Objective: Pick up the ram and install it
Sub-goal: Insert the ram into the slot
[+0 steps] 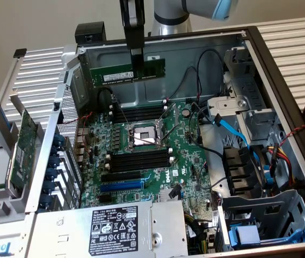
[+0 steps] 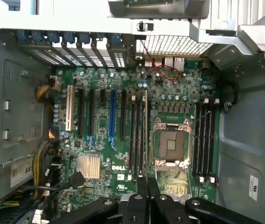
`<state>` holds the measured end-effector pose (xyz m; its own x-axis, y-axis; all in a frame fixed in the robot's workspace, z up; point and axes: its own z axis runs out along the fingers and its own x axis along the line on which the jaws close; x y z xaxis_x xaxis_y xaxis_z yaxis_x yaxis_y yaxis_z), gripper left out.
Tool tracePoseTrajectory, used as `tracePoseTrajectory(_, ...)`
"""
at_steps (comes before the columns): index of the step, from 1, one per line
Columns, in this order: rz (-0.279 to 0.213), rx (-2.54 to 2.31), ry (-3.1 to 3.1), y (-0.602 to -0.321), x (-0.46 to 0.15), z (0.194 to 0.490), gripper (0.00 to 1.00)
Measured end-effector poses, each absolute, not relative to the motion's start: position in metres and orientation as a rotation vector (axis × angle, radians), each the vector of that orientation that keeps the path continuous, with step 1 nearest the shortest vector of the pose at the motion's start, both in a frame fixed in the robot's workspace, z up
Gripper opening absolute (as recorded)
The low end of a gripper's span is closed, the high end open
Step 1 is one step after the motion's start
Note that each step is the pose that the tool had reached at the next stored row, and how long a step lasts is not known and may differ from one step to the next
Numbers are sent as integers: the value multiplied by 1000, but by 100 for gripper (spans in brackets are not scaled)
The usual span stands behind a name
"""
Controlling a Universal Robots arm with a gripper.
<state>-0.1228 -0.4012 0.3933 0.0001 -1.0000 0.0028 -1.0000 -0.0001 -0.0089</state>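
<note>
Above the open computer case [image 1: 190,43], in the exterior view, my end effector [image 1: 136,63] is pinched tight on the ram [image 1: 115,73], which hangs level in the air, clear of the motherboard [image 1: 190,161]. Below it, black memory slots [image 1: 139,114] flank a bare processor socket [image 1: 143,134]. A blue cable [image 1: 230,126] loops near them toward the exterior view's right. A green expansion card [image 1: 23,142] stands outside the case on the exterior view's left. From the wrist view, I see the ram [image 2: 145,135] edge-on beyond the fingers [image 2: 142,186], its thin edge against the memory slots [image 2: 136,135] beside the processor socket [image 2: 172,144].
</note>
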Motion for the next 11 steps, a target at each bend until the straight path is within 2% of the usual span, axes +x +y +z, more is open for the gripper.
tracePoseTrajectory(11, -8, -2218, 2225, -400, -121, 382, 12)
